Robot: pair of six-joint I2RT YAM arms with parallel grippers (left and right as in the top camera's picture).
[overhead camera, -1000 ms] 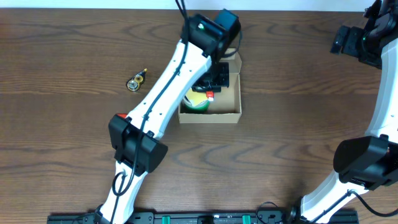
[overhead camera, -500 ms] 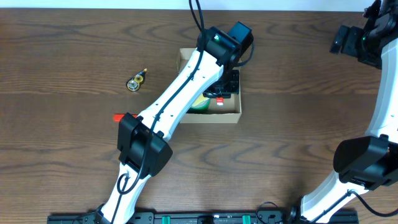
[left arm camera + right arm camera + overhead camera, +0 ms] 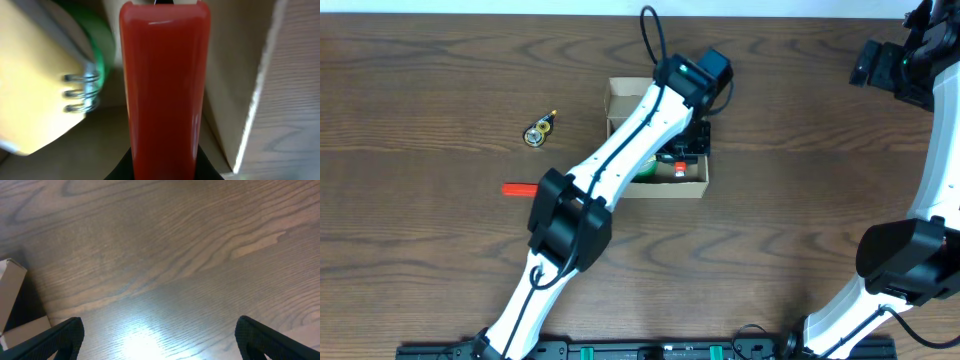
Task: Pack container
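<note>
The small brown cardboard box [image 3: 620,98] sits mid-table [image 3: 800,200] towards the far edge, mouth up; my left gripper [image 3: 682,158] hangs over its right half, clamped on a glossy red bar [image 3: 165,90] that runs crosswise to my fingers. Below the bar in the box lie a yellow spiral-bound pad [image 3: 35,85] and a green round thing [image 3: 97,47], and my arm hides the box's longer axis. My right gripper [image 3: 159,325] hovers spread wide, well apart.

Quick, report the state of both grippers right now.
Left gripper: closed on a red plastic object above the cardboard box.
Right gripper: open, holding nothing.
</note>
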